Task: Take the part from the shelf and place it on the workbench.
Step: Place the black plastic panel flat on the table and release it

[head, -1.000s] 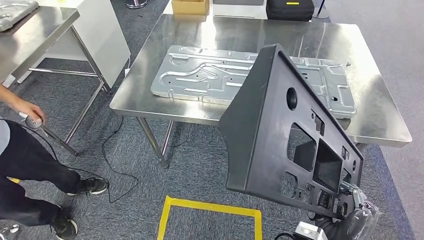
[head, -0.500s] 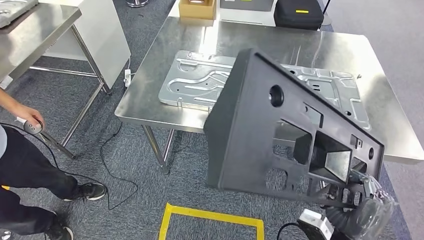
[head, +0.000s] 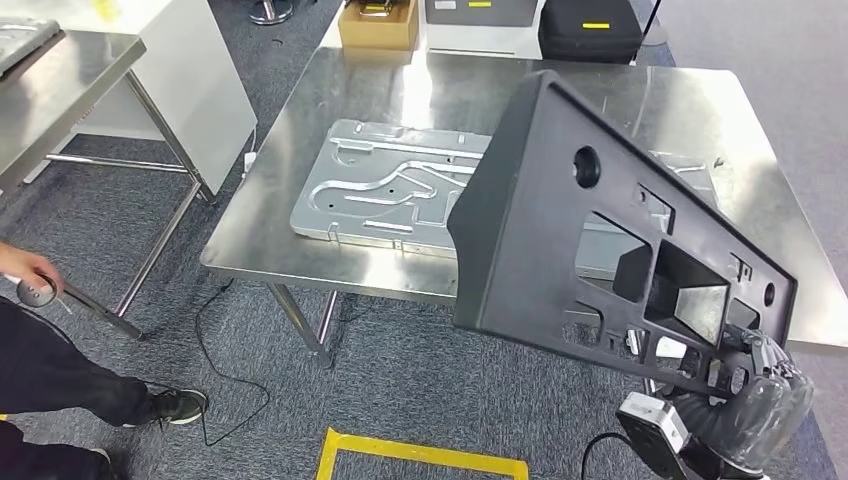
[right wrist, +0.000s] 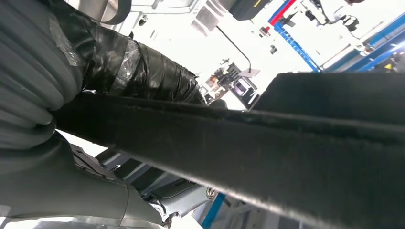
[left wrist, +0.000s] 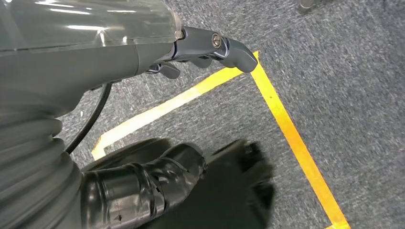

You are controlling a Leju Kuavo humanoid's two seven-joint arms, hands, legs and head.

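The part (head: 560, 250) is a large black plastic panel with several cut-outs. My right hand (head: 750, 390) holds it by its low near end, at the lower right of the head view. The panel tilts up and away, and its broad end hangs over the near edge of the steel workbench (head: 450, 90). In the right wrist view the panel's edge (right wrist: 286, 157) crosses the picture, with my right hand (right wrist: 119, 62) wrapped around it. My left hand (left wrist: 143, 52) hangs over the carpet and holds nothing.
A stamped silver metal plate (head: 380, 190) lies on the workbench, partly behind the panel. A cardboard box (head: 378, 25) and a black case (head: 590, 28) sit at the far edge. A second steel table (head: 60, 70) stands left. A person (head: 40, 360) stands at the left. Yellow floor tape (head: 420, 455) marks the carpet.
The whole view has shifted, so the camera has moved. The panel stays in my right hand and now stands higher, with more of it over the workbench.
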